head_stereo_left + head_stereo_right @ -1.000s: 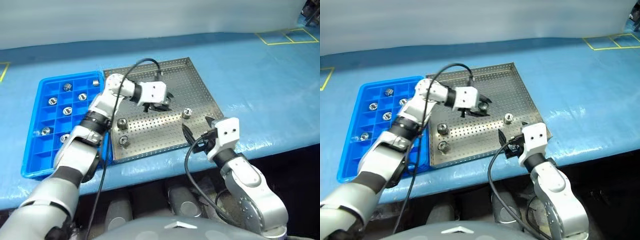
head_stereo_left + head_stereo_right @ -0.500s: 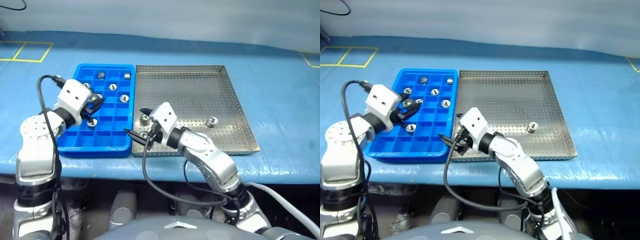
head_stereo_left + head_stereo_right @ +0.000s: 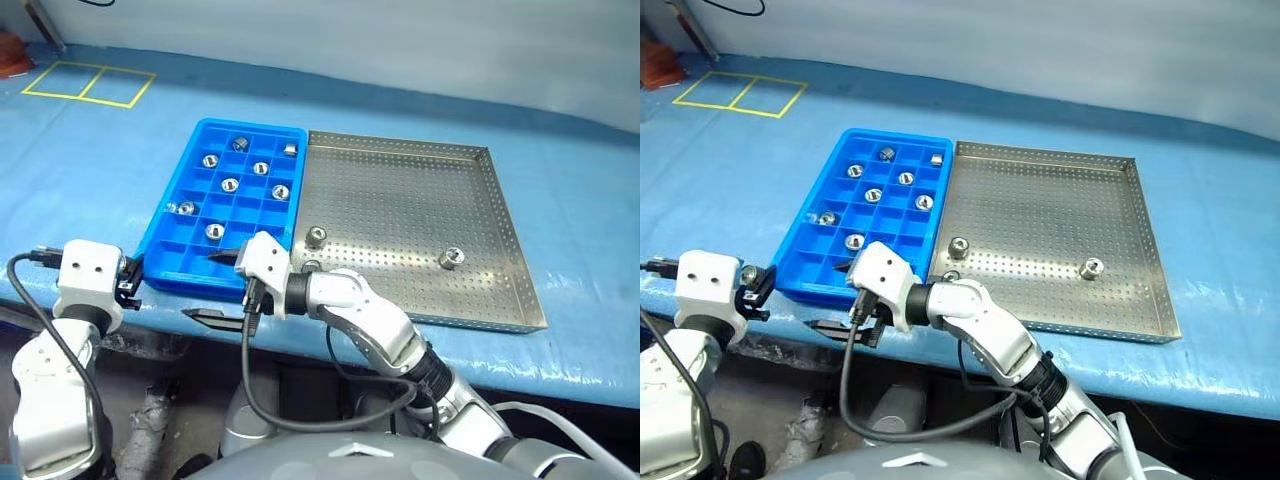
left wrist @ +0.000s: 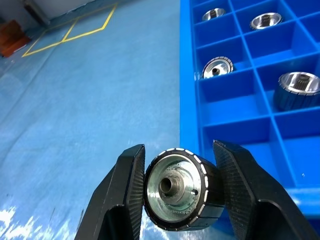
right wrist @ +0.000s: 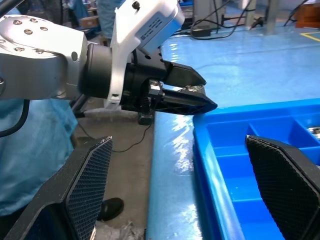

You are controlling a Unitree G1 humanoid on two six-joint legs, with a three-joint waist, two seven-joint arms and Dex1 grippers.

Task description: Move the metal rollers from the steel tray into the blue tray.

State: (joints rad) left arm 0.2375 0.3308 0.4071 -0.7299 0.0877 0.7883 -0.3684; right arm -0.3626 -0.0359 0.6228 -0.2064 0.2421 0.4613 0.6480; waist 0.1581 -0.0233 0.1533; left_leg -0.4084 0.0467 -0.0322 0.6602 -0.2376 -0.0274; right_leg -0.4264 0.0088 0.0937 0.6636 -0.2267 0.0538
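Pinching one metal roller [image 4: 181,187] in my left claw [image 4: 179,186] beside the blue tray [image 4: 240,125] | right claw [image 5: 175,185] spread wide, nothing inside | desk [image 3: 100,150] blue

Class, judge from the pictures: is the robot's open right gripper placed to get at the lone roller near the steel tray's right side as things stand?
Probably not yet. The right gripper points left past the blue tray corner, away from that roller; nothing blocks the steel tray, so it must swing back.
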